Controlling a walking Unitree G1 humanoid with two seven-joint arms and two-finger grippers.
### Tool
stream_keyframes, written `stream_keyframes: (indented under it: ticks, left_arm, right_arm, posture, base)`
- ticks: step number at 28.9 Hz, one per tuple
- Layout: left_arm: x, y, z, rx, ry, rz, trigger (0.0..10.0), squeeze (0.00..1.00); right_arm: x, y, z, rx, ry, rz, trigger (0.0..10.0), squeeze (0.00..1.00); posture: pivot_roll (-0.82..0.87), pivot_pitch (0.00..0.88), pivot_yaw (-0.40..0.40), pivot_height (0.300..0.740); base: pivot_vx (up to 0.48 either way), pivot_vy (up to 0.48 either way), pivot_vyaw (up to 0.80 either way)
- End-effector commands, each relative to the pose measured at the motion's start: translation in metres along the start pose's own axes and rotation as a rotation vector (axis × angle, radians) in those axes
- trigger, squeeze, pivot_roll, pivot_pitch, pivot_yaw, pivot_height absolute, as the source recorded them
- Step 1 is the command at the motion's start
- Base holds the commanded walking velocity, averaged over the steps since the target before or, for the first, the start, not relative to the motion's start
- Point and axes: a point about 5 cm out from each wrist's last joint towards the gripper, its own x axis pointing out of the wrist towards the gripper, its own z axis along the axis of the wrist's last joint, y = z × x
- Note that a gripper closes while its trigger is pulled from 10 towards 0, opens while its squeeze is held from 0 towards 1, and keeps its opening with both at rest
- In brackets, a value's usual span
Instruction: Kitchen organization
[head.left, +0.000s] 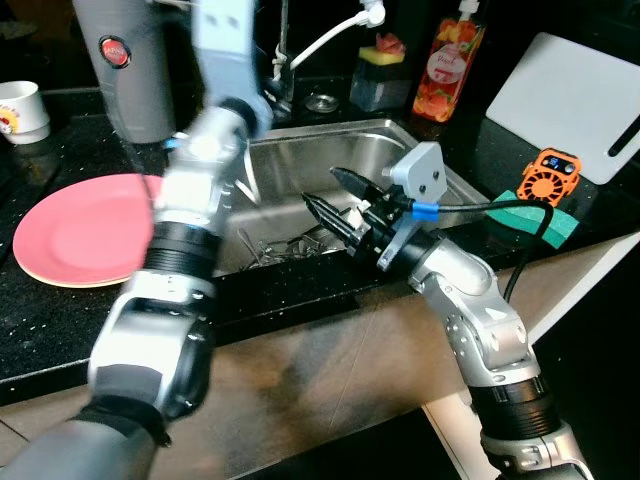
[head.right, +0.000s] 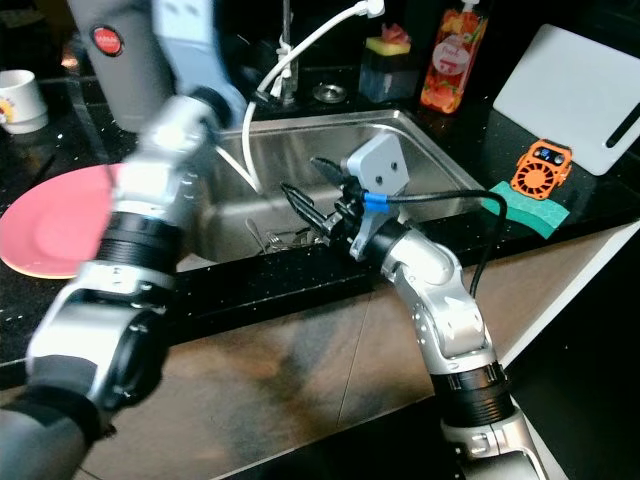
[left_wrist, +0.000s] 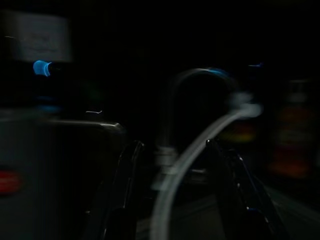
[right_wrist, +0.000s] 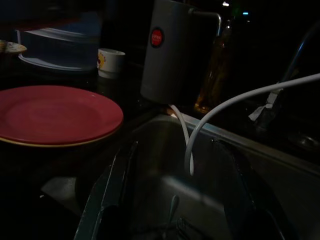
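Left arm fills the near foreground, blurred, reaching up and away over the counter toward the faucet; the left gripper (left_wrist: 175, 200) shows in its wrist view with its two dark fingers spread apart, a white hose (left_wrist: 200, 150) curving between them and a grey kettle (head.left: 135, 70) off to one side. Right gripper (head.left: 330, 195) hangs over the steel sink (head.left: 330, 150), fingers parted and holding nothing, pointing toward the robot's left across the basin. Task items, as judged — loose metal utensils (head.left: 285, 245) lie in a heap on the sink floor, below and just ahead of the right fingertips; individual pieces are too tangled to tell apart, so no long axis can be read with confidence. Right arm is plainly the nearer one to that heap. Pink plate (head.left: 85, 230) sits on the black counter well to the left of the sink, a white cup (head.left: 22, 110) behind it. Behind the basin: a sponge holder (head.left: 382, 70) and a soap bottle (head.left: 450, 70); to the right, a white cutting board (head.left: 575, 100), an orange gadget (head.left: 550, 178) and a green cloth (head.left: 530, 215). Next move likely belongs to the left arm — the right gripper stays over the basin.
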Motion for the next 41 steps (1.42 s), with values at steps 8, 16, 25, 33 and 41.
stream_keyframes:
  ticks: [8,16,25,33,41]
  left_arm:
    - [-0.049,0.041,-0.031,-0.16,0.16,0.169,10.0,0.0]
    - [-0.142,0.1,-0.05,-0.194,0.301,0.699,10.0,0.0]
    - [-0.176,0.113,-0.041,-0.12,0.453,0.719,10.0,0.0]
    - [-0.159,0.122,0.0,0.238,0.449,0.106,10.0,0.0]
    - [-0.161,0.123,0.003,0.587,0.483,-0.304,10.0,0.0]
  right_arm:
    - [-0.004,-0.008,0.002,-0.007,-0.01,-0.06,10.0,0.0]
    - [0.003,-0.019,-0.003,0.012,-0.003,-0.13,10.0,0.0]
    - [0.007,-0.02,-0.007,0.023,0.007,-0.125,10.0,0.0]
    - [0.011,-0.017,-0.013,0.033,0.015,-0.102,10.0,0.0]
    - [0.01,-0.019,-0.015,0.02,0.029,-0.092,10.0,0.0]
  posture:
    - [0.1,0.001,-0.017,0.74]
    - [0.19,0.042,-0.059,0.74]
    - [0.23,0.066,-0.07,0.74]
    - [0.27,0.081,-0.096,0.74]
    - [0.3,0.084,-0.092,0.74]
  base:
    - [0.0,0.0,0.0]
    - [0.0,0.0,0.0]
    - [0.0,0.0,0.0]
    - [0.0,0.0,0.0]
    - [0.0,0.0,0.0]
